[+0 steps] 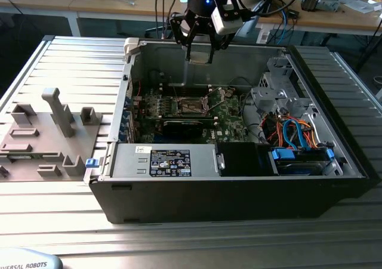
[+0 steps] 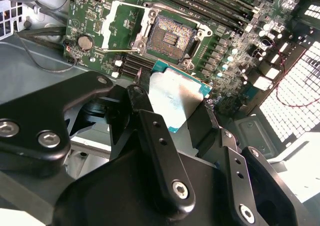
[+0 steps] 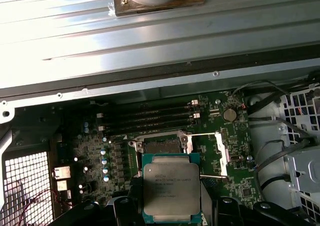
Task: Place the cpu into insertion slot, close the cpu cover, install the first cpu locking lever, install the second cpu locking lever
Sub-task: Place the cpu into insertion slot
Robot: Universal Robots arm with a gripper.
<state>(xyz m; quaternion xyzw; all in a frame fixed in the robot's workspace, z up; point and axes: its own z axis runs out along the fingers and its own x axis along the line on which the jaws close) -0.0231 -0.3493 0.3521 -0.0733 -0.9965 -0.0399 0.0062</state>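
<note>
1. The open computer case [image 1: 239,191] lies on its side on a ribbed metal table [image 1: 71,66]. Inside it, the power supply [image 1: 161,160] runs along the near wall. The drive cage [image 1: 277,93] stands at the exterior view's right. The green motherboard [image 1: 227,123] lies on the floor between them.
2. The insertion slot [image 2: 172,35] [image 3: 160,145] has its contact field bare. The cpu cover [image 2: 122,28] [image 3: 215,153] is swung open to one side and is off the slot.
3. A thin locking lever [image 2: 120,50] crosses the board at the cover's end. A coin cell [image 2: 85,41] [image 3: 229,114] sits just beside the cover. The memory slots [image 2: 215,0] [image 3: 145,118] line another side of the slot.
4. In the exterior view the gripper [image 1: 200,53] points straight down. It hangs level with the case's far rim, near the far wall and well above the board.
5. The gripper's black fingers [image 2: 160,141] are pinching the cpu [image 2: 175,98] [image 3: 171,188] by two opposite edges.
6. The cpu is in the air with its silver-grey top facing the first wrist camera. It is not seated. In the first wrist view its edge overlaps the slot's near frame.
</note>
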